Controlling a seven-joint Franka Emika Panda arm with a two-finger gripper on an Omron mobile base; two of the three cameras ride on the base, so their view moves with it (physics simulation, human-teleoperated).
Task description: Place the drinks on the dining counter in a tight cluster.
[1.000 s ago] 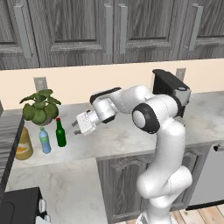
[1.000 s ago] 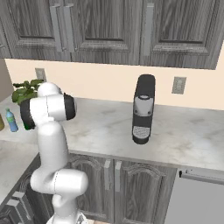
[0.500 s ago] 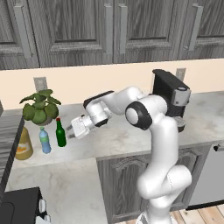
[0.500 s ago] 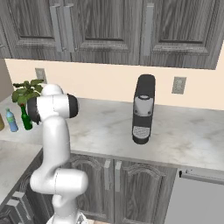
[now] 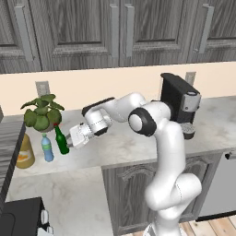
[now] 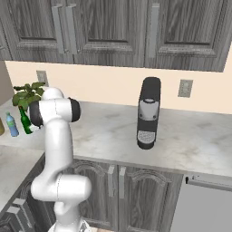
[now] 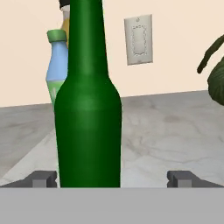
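Hand view: green bottle [image 7: 89,109] tipping away, dead ahead between the spread jaws, off-centre toward the left fingertip [image 7: 43,178], nothing pinched yet. Long axis tilted off vertical, across the closing line. Left base view: gripper [image 5: 73,138] right at the green bottle [image 5: 61,141], near the table's [image 5: 138,143] back left by the plant [image 5: 42,113]; water bottle [image 5: 47,148] and juice jug [image 5: 25,152] beyond. Closer in than a second ago, arm stretched further left.

Bottle [image 5: 61,141] between water bottle [image 5: 47,148] and gripper [image 5: 69,141] (plant [image 5: 42,112] behind).
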